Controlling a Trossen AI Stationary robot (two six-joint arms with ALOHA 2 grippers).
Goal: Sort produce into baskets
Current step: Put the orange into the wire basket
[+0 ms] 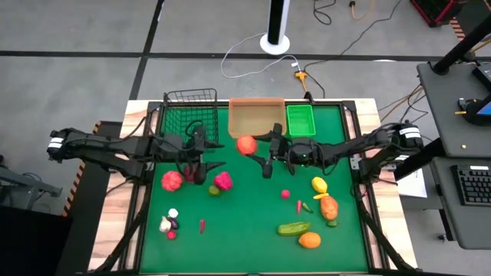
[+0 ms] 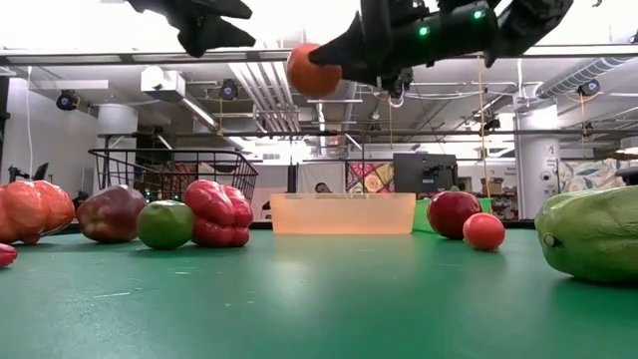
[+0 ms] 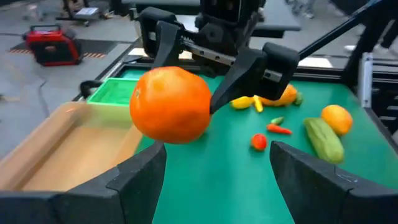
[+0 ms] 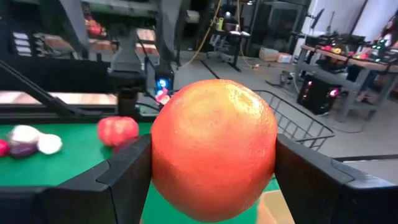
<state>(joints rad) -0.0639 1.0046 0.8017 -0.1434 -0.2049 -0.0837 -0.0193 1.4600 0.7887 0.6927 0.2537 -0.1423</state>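
Observation:
My right gripper [image 1: 252, 147] is shut on a round orange-red fruit [image 1: 245, 145] high above the table, just in front of the tan tray [image 1: 255, 116]. To the tray's left stands the black wire basket [image 1: 190, 107], to its right the green bin [image 1: 300, 119]. My left gripper [image 3: 214, 177] hangs open in the air left of the fruit, facing it with nothing between its fingers. More produce lies on the green mat: a red pepper [image 1: 172, 181], a pink piece [image 1: 223, 181], a cucumber [image 1: 294, 228] and an orange [image 1: 309, 240]. My right gripper pinches the orange-red fruit by two opposite sides [image 4: 267, 149] between its two fingers [image 4: 127, 174]. The fingers come at it level, from the table's right side, and the left wrist view shows the fruit [image 3: 171, 106] near their free ends. It is lifted clear of the table.
Small pieces lie scattered: a garlic cluster [image 1: 169, 222], a red chilli [image 1: 202, 225], a small red ball [image 1: 285, 194], a yellow piece [image 1: 319, 184] and a carrot-coloured piece [image 1: 329, 207]. The mat's middle [image 1: 245, 215] is bare. Raised frame rails run along the table's edges.

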